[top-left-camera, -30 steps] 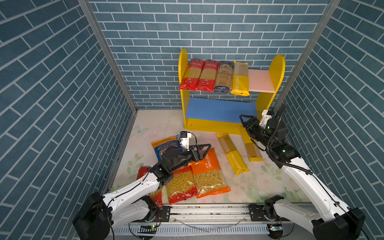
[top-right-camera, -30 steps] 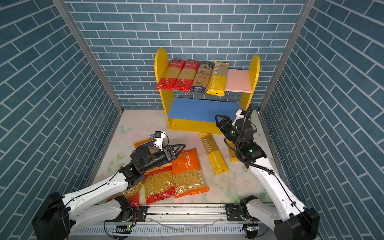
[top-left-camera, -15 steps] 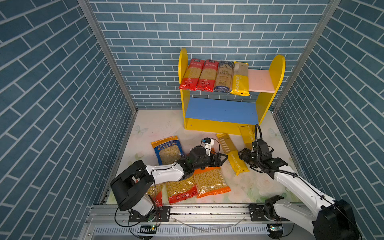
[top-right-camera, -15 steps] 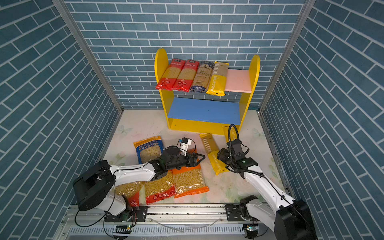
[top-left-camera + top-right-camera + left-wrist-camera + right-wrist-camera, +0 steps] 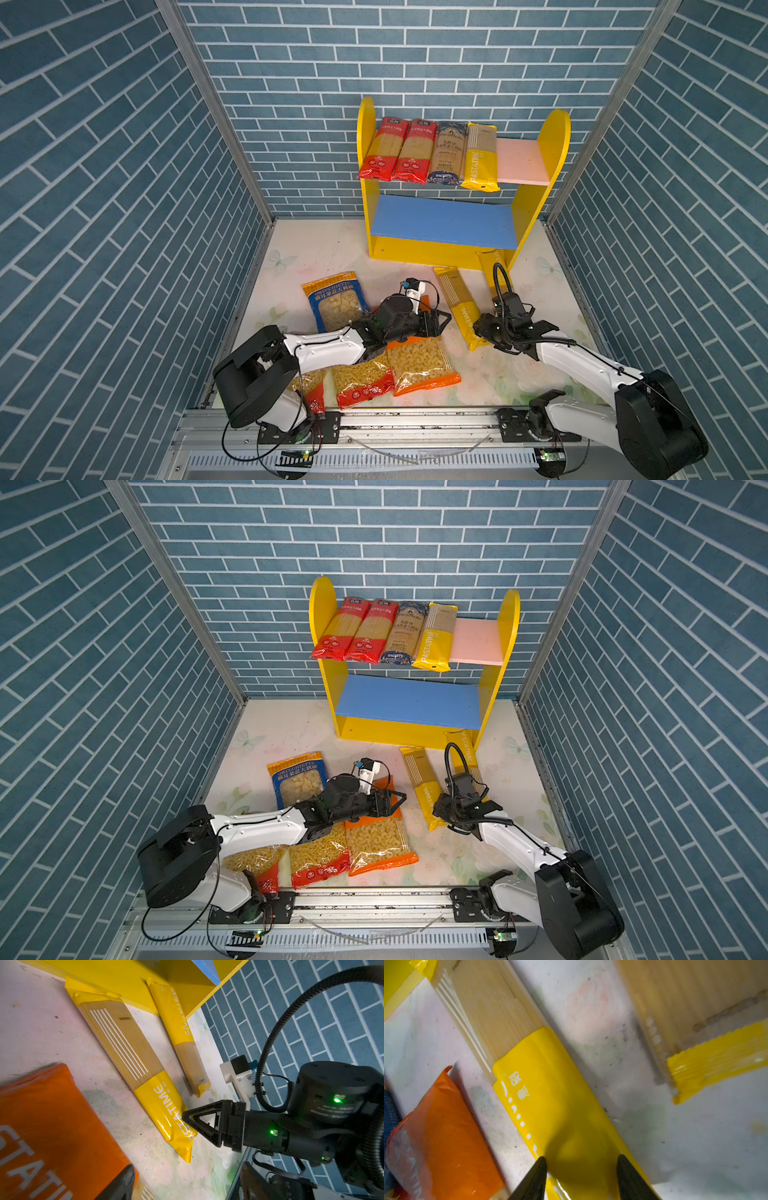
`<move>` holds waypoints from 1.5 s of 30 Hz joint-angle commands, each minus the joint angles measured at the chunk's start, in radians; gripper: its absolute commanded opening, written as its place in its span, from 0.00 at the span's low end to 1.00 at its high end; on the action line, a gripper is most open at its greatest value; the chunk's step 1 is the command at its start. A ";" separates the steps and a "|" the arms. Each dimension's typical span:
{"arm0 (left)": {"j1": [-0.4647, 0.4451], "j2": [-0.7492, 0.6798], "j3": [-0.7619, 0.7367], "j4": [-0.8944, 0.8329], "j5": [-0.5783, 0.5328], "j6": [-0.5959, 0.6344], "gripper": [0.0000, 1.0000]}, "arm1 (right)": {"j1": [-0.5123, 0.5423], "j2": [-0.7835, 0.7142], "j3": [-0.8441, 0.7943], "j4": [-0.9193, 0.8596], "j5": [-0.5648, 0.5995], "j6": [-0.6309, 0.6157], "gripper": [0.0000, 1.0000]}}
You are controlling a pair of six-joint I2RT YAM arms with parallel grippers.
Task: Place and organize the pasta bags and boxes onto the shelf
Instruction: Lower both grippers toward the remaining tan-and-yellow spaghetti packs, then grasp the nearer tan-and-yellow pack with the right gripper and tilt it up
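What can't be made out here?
- Whether the right gripper grips the yellow spaghetti pack: the right wrist view cuts off its fingers; in both top views its body hides the contact.
- The bag nearest the rail: mostly under the left arm in both top views.
- The second yellow pack's print: blurred in the right wrist view.

We see the shelf (image 5: 557, 137) upright against the back wall. Its pink upper board holds four long packs side by side: a red pack (image 5: 384, 149), a second red pack (image 5: 413, 151), a dark blue pack (image 5: 446, 153) and a yellow pack (image 5: 480, 156). On the floor lie a slanted yellow pack (image 5: 459, 305), a last yellow pack (image 5: 492, 266) at the shelf's foot, a blue bag (image 5: 336, 301), an orange bag (image 5: 422, 363) and a red bag (image 5: 361, 380).
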 commanded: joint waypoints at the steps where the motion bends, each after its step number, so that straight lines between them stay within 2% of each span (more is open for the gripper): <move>1: -0.003 -0.019 0.020 -0.073 -0.038 0.046 0.80 | 0.099 -0.008 -0.004 0.003 -0.002 0.052 0.55; 4: -0.003 -0.016 0.015 -0.071 -0.037 0.038 0.80 | 0.192 0.018 0.044 -0.001 -0.023 0.058 0.56; 7: -0.003 -0.011 0.015 -0.073 -0.035 0.030 0.80 | 0.208 0.005 0.064 0.020 -0.110 0.067 0.57; 9: -0.003 -0.010 0.020 -0.079 -0.030 0.029 0.80 | 0.196 -0.040 0.077 -0.013 -0.118 0.053 0.59; 16: -0.022 0.050 0.055 -0.066 -0.006 0.028 0.80 | -0.040 -0.199 0.030 -0.152 -0.235 -0.009 0.64; 19: -0.037 0.099 0.092 -0.063 0.015 0.026 0.80 | -0.076 -0.215 0.009 -0.176 -0.238 -0.036 0.65; 24: -0.055 0.166 0.131 -0.051 0.027 0.021 0.80 | -0.093 -0.144 -0.042 -0.071 -0.253 -0.029 0.65; 32: -0.059 0.200 0.121 -0.017 0.038 -0.013 0.80 | -0.091 0.064 -0.018 0.117 -0.284 -0.016 0.60; 38: -0.060 0.187 0.108 -0.014 0.025 -0.017 0.80 | -0.090 0.143 -0.051 0.272 -0.284 -0.025 0.47; 41: -0.059 0.180 0.106 -0.009 0.024 -0.018 0.80 | -0.090 0.125 -0.071 0.360 -0.326 -0.025 0.34; 45: -0.056 0.163 0.106 -0.013 0.020 -0.015 0.80 | -0.090 0.066 -0.067 0.373 -0.349 -0.036 0.15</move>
